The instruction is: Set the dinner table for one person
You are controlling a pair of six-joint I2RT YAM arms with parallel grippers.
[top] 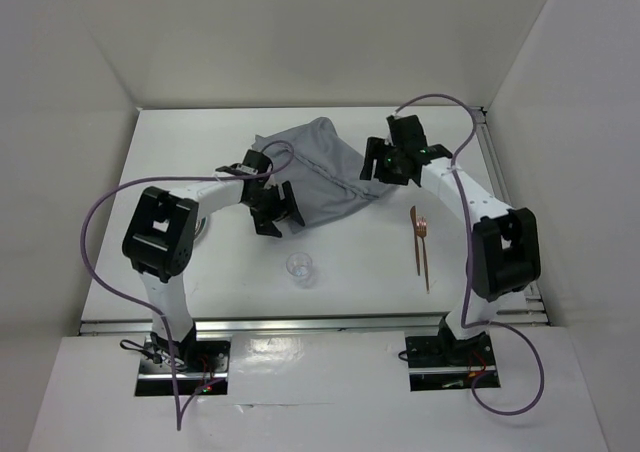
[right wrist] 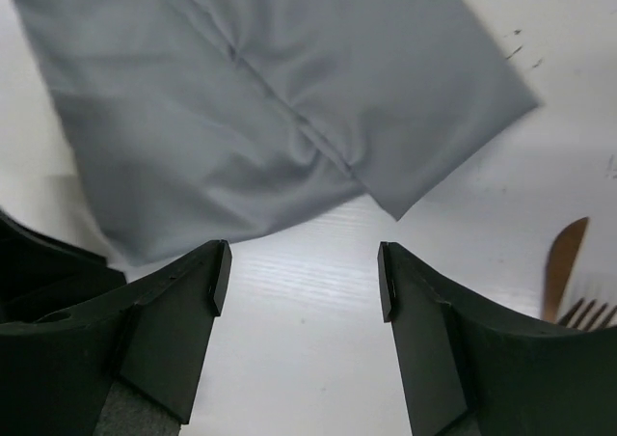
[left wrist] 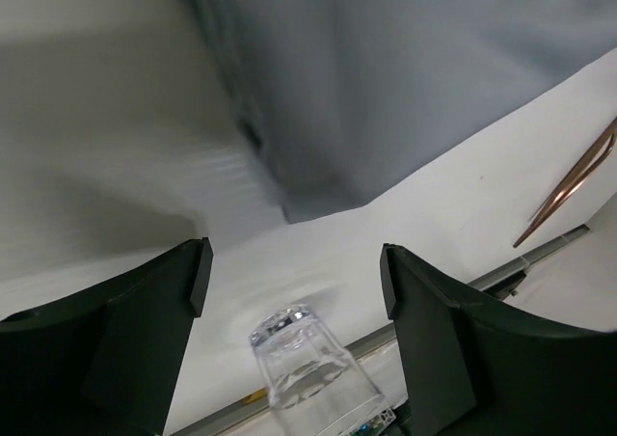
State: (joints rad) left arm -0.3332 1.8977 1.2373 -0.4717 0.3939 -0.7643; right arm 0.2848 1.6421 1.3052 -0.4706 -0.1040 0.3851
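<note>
The dinner table (top: 240, 282) is a matte white top with a silver rail (top: 320, 324) along its near edge. A crumpled grey cloth mat (top: 325, 172) lies at the middle back. My left gripper (top: 274, 218) is open and empty at the mat's left near corner. In the left wrist view the gripper (left wrist: 294, 262) hangs over bare table between the mat (left wrist: 386, 79) and the glass (left wrist: 308, 368). My right gripper (top: 379, 167) is open and empty at the mat's right edge. In the right wrist view it (right wrist: 304, 267) is just short of the mat (right wrist: 270, 98).
A clear glass (top: 300, 268) stands in front of the mat. A copper fork and knife (top: 421, 240) lie side by side at the right; the knife tip (right wrist: 562, 262) and fork tines (right wrist: 588, 313) show in the right wrist view. White walls enclose the table on three sides.
</note>
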